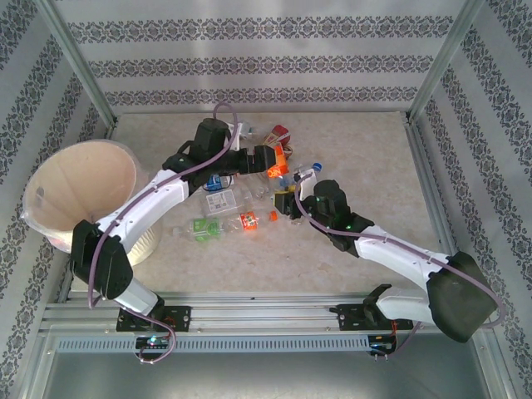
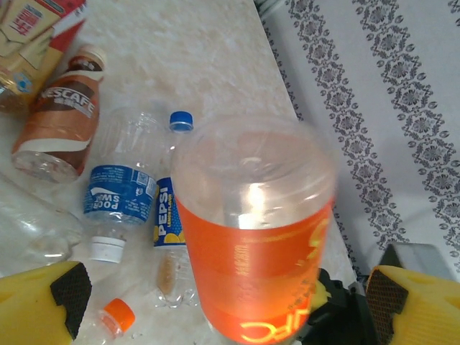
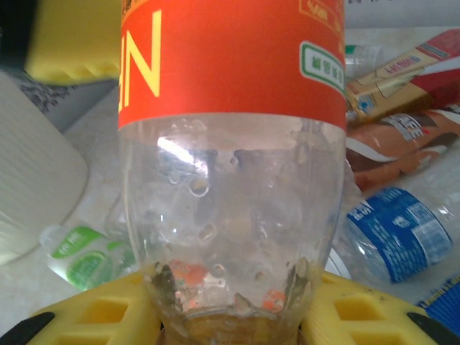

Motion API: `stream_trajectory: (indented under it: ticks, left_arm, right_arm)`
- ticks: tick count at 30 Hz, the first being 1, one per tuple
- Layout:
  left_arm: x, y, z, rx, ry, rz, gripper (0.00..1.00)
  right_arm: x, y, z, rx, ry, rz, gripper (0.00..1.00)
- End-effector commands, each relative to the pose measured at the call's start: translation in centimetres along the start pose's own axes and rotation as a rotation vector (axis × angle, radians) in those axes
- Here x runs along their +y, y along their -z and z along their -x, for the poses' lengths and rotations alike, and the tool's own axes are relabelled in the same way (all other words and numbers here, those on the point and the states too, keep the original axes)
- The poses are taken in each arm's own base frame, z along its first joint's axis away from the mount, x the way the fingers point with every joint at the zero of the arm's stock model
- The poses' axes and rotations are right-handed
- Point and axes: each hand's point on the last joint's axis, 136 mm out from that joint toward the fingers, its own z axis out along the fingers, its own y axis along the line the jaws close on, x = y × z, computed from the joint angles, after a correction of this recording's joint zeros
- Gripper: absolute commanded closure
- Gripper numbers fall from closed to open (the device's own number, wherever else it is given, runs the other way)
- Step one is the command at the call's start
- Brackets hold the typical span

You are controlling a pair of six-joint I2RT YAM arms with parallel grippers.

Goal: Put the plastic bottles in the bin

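Note:
An orange-labelled clear plastic bottle [image 3: 230, 180] stands upright between my right gripper's [image 3: 230, 316] yellow fingers, which are shut on its narrow lower end. The same bottle [image 2: 251, 237] rises between my left gripper's [image 2: 230, 291] wide-apart fingers [image 2: 68, 287], with gaps on both sides, so the left is open. From above, both grippers meet at this bottle [image 1: 277, 166] mid-table, left gripper [image 1: 268, 162] above right gripper [image 1: 287, 199]. The cream bin [image 1: 83, 183] stands upright at the far left. More bottles lie loose: brown Nescafe [image 2: 61, 115], blue-labelled [image 2: 118, 190], Pepsi [image 2: 169, 215].
A green-labelled bottle [image 1: 202, 229] and a small orange one [image 1: 247, 221] lie in front of the grippers. A red-and-cream carton [image 1: 278, 133] is behind them. Patterned walls and metal posts enclose the table [image 1: 374, 150], with bare surface at the right.

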Motion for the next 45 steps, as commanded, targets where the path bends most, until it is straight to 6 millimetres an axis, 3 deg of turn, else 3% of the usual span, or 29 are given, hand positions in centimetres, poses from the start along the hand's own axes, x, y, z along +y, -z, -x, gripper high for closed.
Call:
stream_trajectory:
  ticks: [1,7,12,17,23,29,33,39,45]
  left_arm:
    - [-1.4,-0.6,1.5,-0.062,-0.016,-0.058,0.0]
    - [-2.7,-2.5,2.0,-0.055,0.003,-0.167,0.01]
    - [-3.2,-2.9,1.7,-0.044,0.007,-0.203,0.22]
    - [-3.1,-2.4,1.4,-0.046,0.0,-0.194,0.39]
    - [-2.7,-1.9,1.8,-0.069,0.003,-0.152,0.45]
    - [-1.5,-1.5,2.2,-0.086,-0.003,-0.06,0.46]
    - [-0.8,-1.0,2.5,-0.105,-0.008,-0.01,0.46]
    - [0.4,0.5,3.5,-0.145,-0.02,0.072,0.47]
    - [1.4,3.0,4.8,-0.197,-0.029,0.144,0.47]
  right_arm:
    - [2.2,0.0,2.8,-0.077,-0.031,0.098,0.74]
    - [3.6,-0.7,2.5,-0.046,-0.022,0.156,0.73]
    - [3.8,-1.1,2.7,-0.057,-0.031,0.155,0.72]
    - [3.7,-1.1,2.4,-0.05,-0.034,0.152,0.65]
    - [4.1,-0.7,2.0,-0.036,-0.017,0.181,0.41]
    - [4.7,0.4,1.6,-0.014,0.045,0.211,0.02]
    - [4.0,1.8,2.6,-0.058,0.053,0.173,0.02]
    - [0.5,4.2,4.6,-0.195,0.025,-0.035,0.02]
    - [-1.8,5.1,4.4,-0.236,-0.012,-0.143,0.02]
